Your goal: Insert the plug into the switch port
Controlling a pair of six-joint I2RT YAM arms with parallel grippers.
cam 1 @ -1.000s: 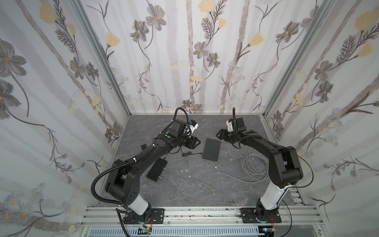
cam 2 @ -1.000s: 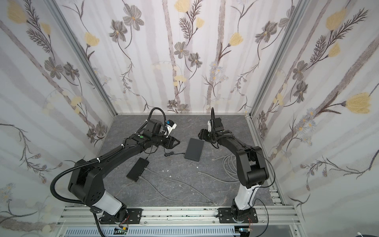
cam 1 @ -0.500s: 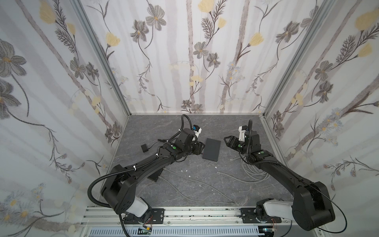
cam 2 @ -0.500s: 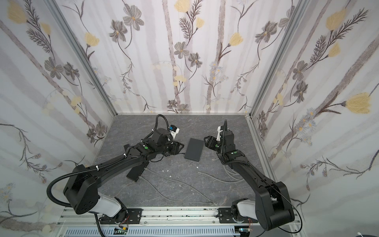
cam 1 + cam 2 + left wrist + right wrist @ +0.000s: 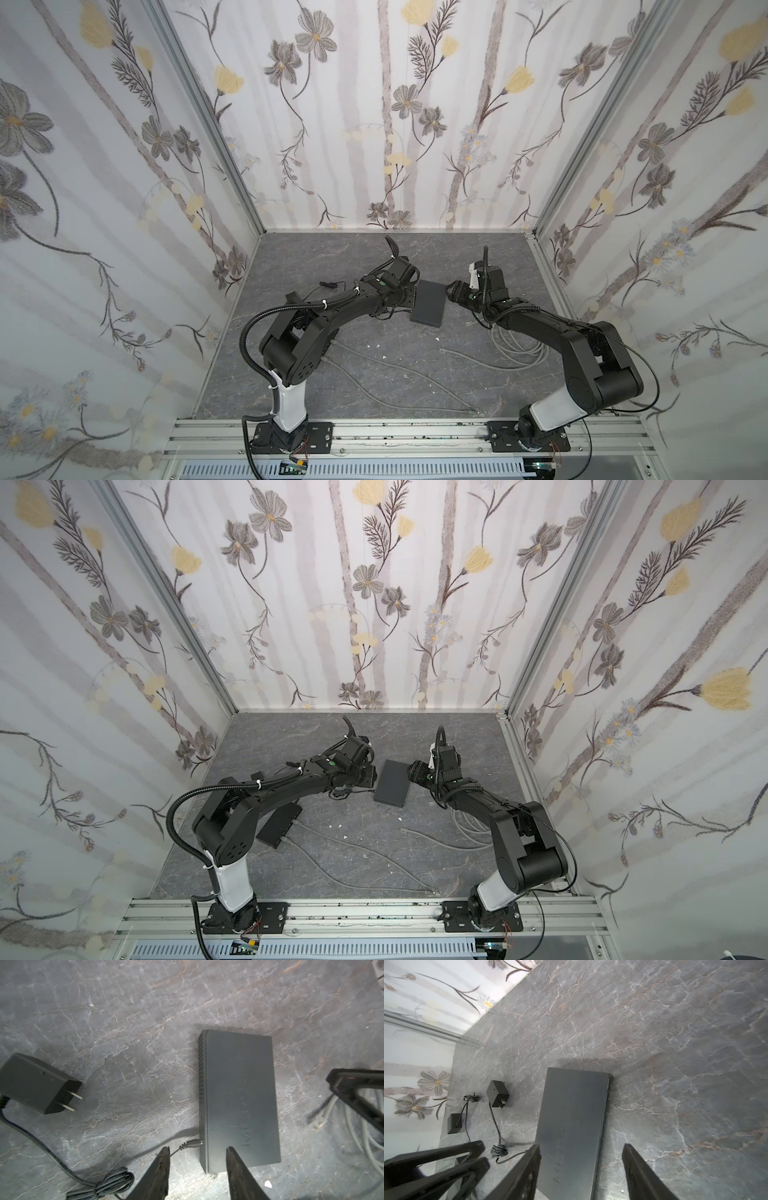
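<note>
Switch (image 5: 428,303) lies flat mid-table, with an arm on either long side of it. Left gripper (image 5: 197,1148) is about half open and holds nothing. One finger (image 5: 160,1172) is just off the switch's vented side, the other over its top face near a corner.

Plug (image 5: 194,1143) sits in line with that gap, its metal tip against the switch's side face by the same corner. I can't tell from the left wrist view whether it's seated in the port or only touching.

Black lead (image 5: 108,1183), tied in a bundle partway, runs away from the switch to the wall adapter (image 5: 37,1084). The adapter lies well clear of the switch, prongs pointing toward it.

Right gripper (image 5: 581,1146) is open wider and grips nothing, spread across the switch's width at that same end. One finger is at the plug-side edge, the other past the far edge. I can't tell if either touches.

Grey cables (image 5: 515,345) lie coiled near the switch on the right arm's side.
</note>
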